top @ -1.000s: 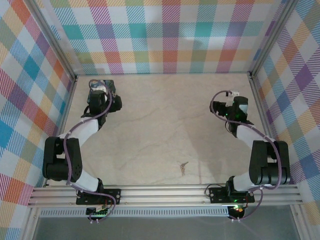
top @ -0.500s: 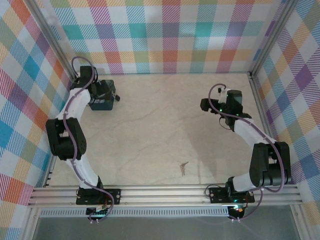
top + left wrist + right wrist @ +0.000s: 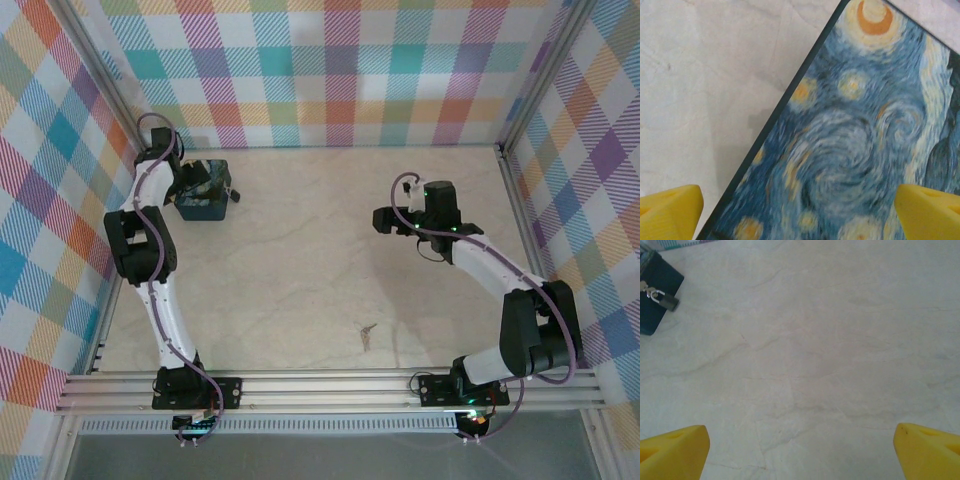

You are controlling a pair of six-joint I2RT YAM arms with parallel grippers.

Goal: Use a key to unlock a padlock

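Very small, thin grey-brown metal key (image 3: 367, 337) flat on the pale marble-patterned table (image 3: 300, 260), toward the near edge and a little right of centre, well apart from both arms. Long axis roughly near-to-far in the overhead view, slightly tilted. Head and bit ends too small to tell apart.

Tiny padlock (image 3: 661, 297) with a silvery shackle and a dark-looking body at the far left of the table, against the side of the dark blue starry-night printed tin box (image 3: 203, 206). In the right wrist view, long axis slanted: shackle at the upper left against the tin's side, body pointing down and to the right. Resting on the table or hanging just above it: cannot tell. From overhead, seen as a small dark nub jutting from the tin's right side toward the middle of the table.

Left gripper (image 3: 200, 182) above the tin, looking down on the swirled blue-and-yellow lid (image 3: 855, 140). Yellow fingers (image 3: 670, 212) wide apart and clamped on nothing, one tip over bare table beside the tin's dark edge, the other over the lid.

Right gripper (image 3: 385, 220) over open table in the right half, aimed left toward the tin. Yellow fingers (image 3: 672, 452) spread wide, holding nothing. Tin and padlock in the upper left corner of that wrist view, well apart from the fingertips.
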